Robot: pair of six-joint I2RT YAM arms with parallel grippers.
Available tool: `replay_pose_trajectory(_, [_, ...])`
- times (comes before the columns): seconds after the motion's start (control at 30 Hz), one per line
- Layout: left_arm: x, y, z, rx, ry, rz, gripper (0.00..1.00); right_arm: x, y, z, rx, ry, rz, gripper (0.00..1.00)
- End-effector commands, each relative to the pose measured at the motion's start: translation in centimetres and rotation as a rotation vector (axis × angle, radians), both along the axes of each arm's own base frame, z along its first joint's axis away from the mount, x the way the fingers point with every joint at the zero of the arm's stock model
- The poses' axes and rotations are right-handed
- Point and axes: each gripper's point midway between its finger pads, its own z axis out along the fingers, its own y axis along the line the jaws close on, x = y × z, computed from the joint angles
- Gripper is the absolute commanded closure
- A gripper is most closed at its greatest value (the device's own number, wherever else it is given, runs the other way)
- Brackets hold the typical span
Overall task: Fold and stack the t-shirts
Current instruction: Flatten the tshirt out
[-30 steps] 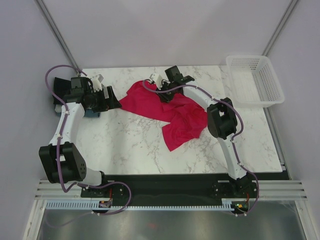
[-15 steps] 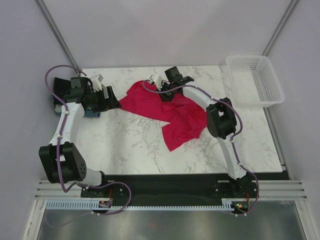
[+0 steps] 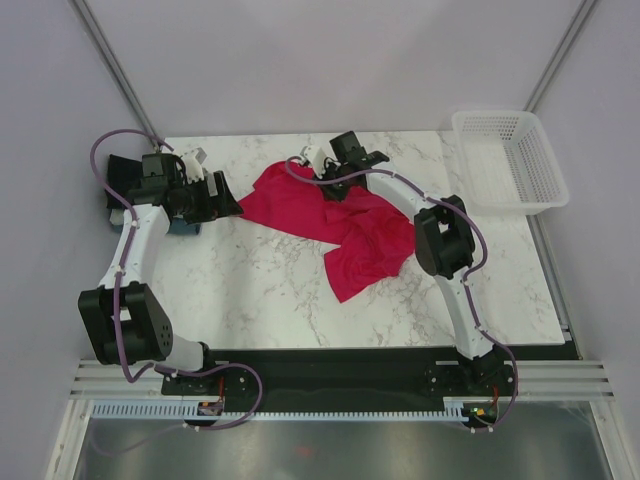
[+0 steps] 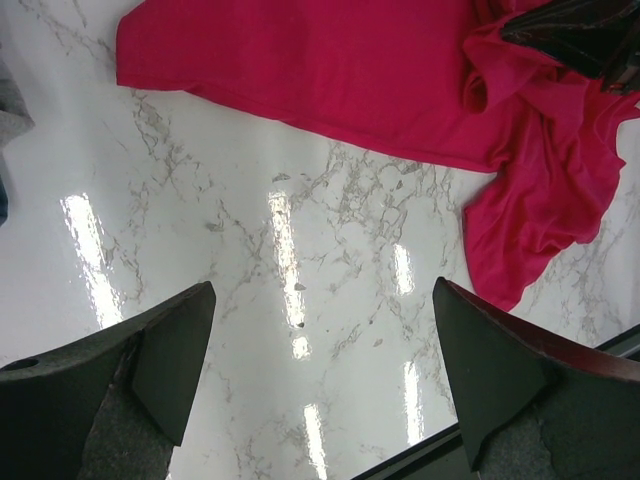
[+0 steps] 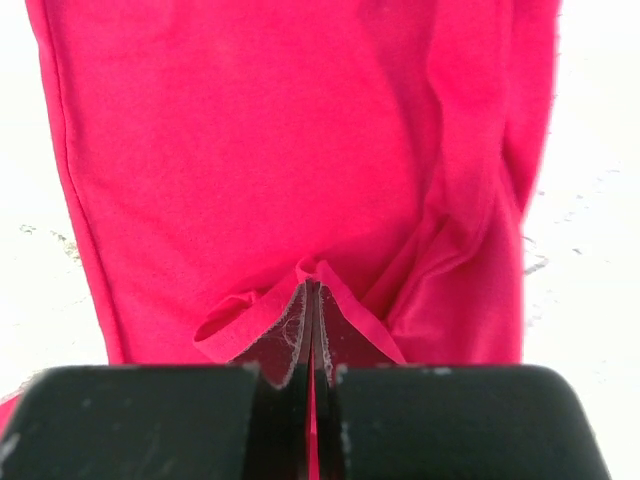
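A crimson-red t-shirt [image 3: 345,225] lies crumpled across the middle of the marble table [image 3: 260,290]. My right gripper [image 3: 335,188] is down at the middle of the shirt. In the right wrist view its jaws are pressed together on a fold of the red cloth [image 5: 312,290], and the rest of the shirt [image 5: 270,140] spreads out beyond them. My left gripper [image 3: 226,206] hovers just left of the shirt, open, with only bare marble between its fingers [image 4: 170,345]. A bit of blue folded cloth [image 3: 185,227] shows under the left arm. Grey cloth [image 4: 10,110] shows at the edge of the left wrist view.
A white mesh basket [image 3: 470,160] stands at the table's far right corner. The table's dark front edge [image 4: 560,360] runs well clear of the left gripper. The right arm's elbow [image 3: 442,240] hangs over the shirt's right side.
The right gripper's jaws have closed onto the shirt's cloth. Neither arm has visibly shifted, and the left gripper has stayed open.
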Motion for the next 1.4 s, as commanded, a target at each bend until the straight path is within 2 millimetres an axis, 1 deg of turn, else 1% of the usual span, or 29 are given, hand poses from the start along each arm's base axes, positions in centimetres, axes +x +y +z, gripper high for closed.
replay_pose_trajectory(0.0, [0.7, 0.1, 0.9, -0.004, -0.042, 0.006, 0.03, 1.6, 0.4, 12.2, 0.139, -0.205, -0.052, 1.00])
replay_pose_trajectory(0.03, [0.8, 0.3, 0.6, 0.005, -0.036, 0.014, 0.03, 1.4, -0.1, 15.1, 0.158, -0.255, -0.067, 1.00])
replay_pose_trajectory(0.1, [1.2, 0.5, -0.4, 0.023, -0.014, 0.011, 0.03, 1.1, -0.6, 17.6, 0.173, -0.297, -0.084, 1.00])
replay_pose_trajectory(0.13, [1.8, 0.8, -0.3, 0.046, -0.020, 0.015, 0.03, 0.8, -1.2, 20.0, 0.185, -0.338, -0.098, 1.00])
replay_pose_trajectory(0.2, [2.8, 0.3, -0.3, 0.046, -0.018, -0.001, 0.03, 0.4, -1.9, 21.2, 0.181, -0.361, -0.117, 1.00])
replay_pose_trajectory(0.23, [4.0, 0.2, -0.3, 0.046, -0.018, -0.006, 0.03, -0.2, -2.3, 22.9, 0.192, -0.389, -0.121, 1.00])
replay_pose_trajectory(0.27, [4.7, 0.1, -0.5, 0.045, -0.013, -0.012, 0.03, -0.3, -3.0, 23.0, 0.178, -0.396, -0.138, 1.00])
replay_pose_trajectory(0.3, [5.3, 1.4, -0.6, 0.130, -0.006, -0.004, 0.03, -0.5, -3.5, 23.4, 0.172, -0.407, -0.145, 1.00])
replay_pose_trajectory(0.33, [6.1, 1.2, -1.9, 0.126, 0.028, -0.017, 0.03, -1.0, -4.0, 24.7, 0.176, -0.429, -0.150, 1.00])
replay_pose_trajectory(0.37, [6.7, 1.0, -2.1, 0.128, 0.031, -0.027, 0.04, -1.2, -4.7, 24.5, 0.158, -0.428, -0.164, 1.00])
replay_pose_trajectory(0.4, [8.0, 0.9, -1.1, 0.132, 0.004, -0.030, 0.04, -1.3, -5.3, 24.8, 0.151, -0.437, -0.173, 1.00])
replay_pose_trajectory(0.43, [8.8, 0.8, -2.8, 0.131, 0.045, -0.037, 0.04, -1.8, -6.0, 26.0, 0.153, -0.459, -0.178, 1.00])
replay_pose_trajectory(0.47, [9.4, 0.5, -3.1, 0.155, 0.040, -0.069, 0.04, -1.8, -6.8, 25.8, 0.138, -0.458, -0.191, 1.00])
replay_pose_trajectory(0.5, [10.8, 0.3, -2.4, 0.166, 0.013, -0.081, 0.04, -1.7, -7.6, 25.8, 0.120, -0.466, -0.218, 1.00])
replay_pose_trajectory(0.53, [11.5, 0.5, -3.0, 0.201, 0.014, -0.092, 0.04, -1.9, -8.4, 26.7, 0.123, -0.481, -0.241, 1.00])
replay_pose_trajectory(0.57, [12.1, 0.0, -4.9, 0.213, 0.044, -0.118, 0.04, -1.5, -9.6, 26.6, 0.116, -0.479, -0.274, 1.00])
replay_pose_trajectory(0.63, [13.5, -0.2, -5.3, 0.255, 0.027, -0.153, 0.04, -1.4, -11.1, 27.6, 0.125, -0.490, -0.332, 1.00])
replay_pose_trajectory(0.67, [13.7, -0.1, -7.6, 0.261, 0.071, -0.168, 0.05, -1.1, -12.2, 27.7, 0.128, -0.489, -0.369, 1.00])
replay_pose_trajectory(0.7, [14.0, -1.8, -7.8, 0.267, 0.064, -0.210, 0.06, -1.1, -12.7, 27.9, 0.127, -0.492, -0.382, 1.00])
replay_pose_trajectory(0.8, [13.7, -3.7, -10.5, 0.285, 0.104, -0.275, 0.12, -1.2, -14.3, 28.1, 0.106, -0.506, -0.410, 1.00])
replay_pose_trajectory(0.87, [13.1, -5.1, -11.3, 0.280, 0.123, -0.305, 0.17, -0.9, -14.9, 28.1, 0.115, -0.502, -0.427, 1.00])
replay_pose_trajectory(0.97, [11.9, -6.5, -13.0, 0.259, 0.171, -0.335, 0.17, -0.7, -15.0, 28.2, 0.127, -0.497, -0.434, 1.00])
replay_pose_trajectory(1.07, [11.4, -7.0, -14.4, 0.271, 0.198, -0.352, 0.19, -0.7, -15.0, 28.2, 0.126, -0.497, -0.434, 1.00])
replay_pose_trajectory(1.13, [11.1, -7.3, -15.2, 0.266, 0.214, -0.368, 0.25, -0.5, -15.1, 28.1, 0.124, -0.496, -0.436, 1.00])
replay_pose_trajectory(1.17, [10.9, -7.6, -15.3, 0.264, 0.217, -0.376, 0.37, -0.5, -15.2, 28.1, 0.125, -0.497, -0.440, 1.00])
replay_pose_trajectory(1.2, [10.5, -7.6, -15.6, 0.263, 0.228, -0.381, 0.50, -0.5, -15.4, 28.1, 0.122, -0.497, -0.442, 1.00])
replay_pose_trajectory(1.23, [10.2, -7.7, -15.4, 0.258, 0.227, -0.386, 0.82, -0.5, -15.5, 28.2, 0.124, -0.498, -0.446, 1.00])
replay_pose_trajectory(1.33, [8.1, -7.8, -16.3, 0.236, 0.281, -0.388, 0.86, -0.5, -16.2, 28.7, 0.129, -0.507, -0.465, 1.00])
replay_pose_trajectory(1.37, [7.5, -8.0, -15.9, 0.226, 0.282, -0.393, 0.92, -0.5, -16.4, 28.9, 0.135, -0.508, -0.473, 1.00])
